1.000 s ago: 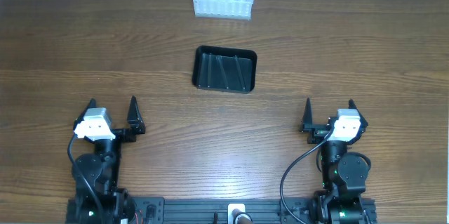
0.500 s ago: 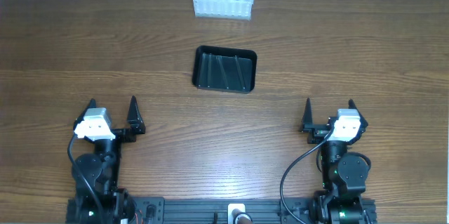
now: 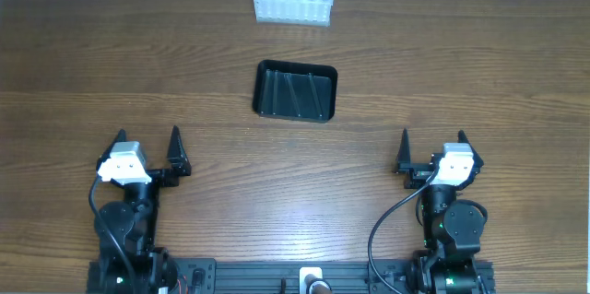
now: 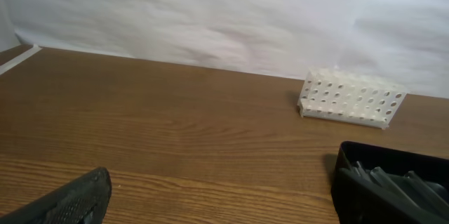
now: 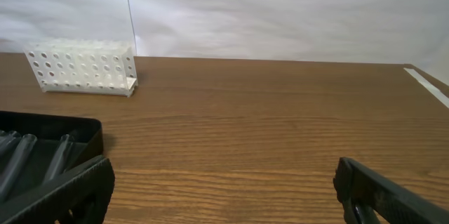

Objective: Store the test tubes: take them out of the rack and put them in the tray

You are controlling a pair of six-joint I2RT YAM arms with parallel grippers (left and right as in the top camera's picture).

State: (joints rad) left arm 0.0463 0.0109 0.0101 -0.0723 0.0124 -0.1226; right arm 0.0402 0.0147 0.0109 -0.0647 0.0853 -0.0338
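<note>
"Left tool [image 3: 147,137] and right tool [image 3: 432,137]: what state are they in?"

"Both released, jaws spread wide, grasping nothing. Each sits low by the near edge of the tabletop [image 3: 498,45], one toward each near corner."

"And beyond them?"

"At the middle of the tabletop is the black tray [image 3: 257,91], well apart from both tools. Several clear test tubes [image 4: 393,182] lie flat in it, side by side."

"The rack?"

"White rack [image 3: 292,2] stands past the tray, near the far edge and apart from it. Its holes look bare, and nothing pokes above its top in either wrist view."

"So how far along is it?"

"I'd judge the storing finished. Tubes are in the tray and none seems left in the rack, though one sunk deep in a hole would be hard to spot."
</note>
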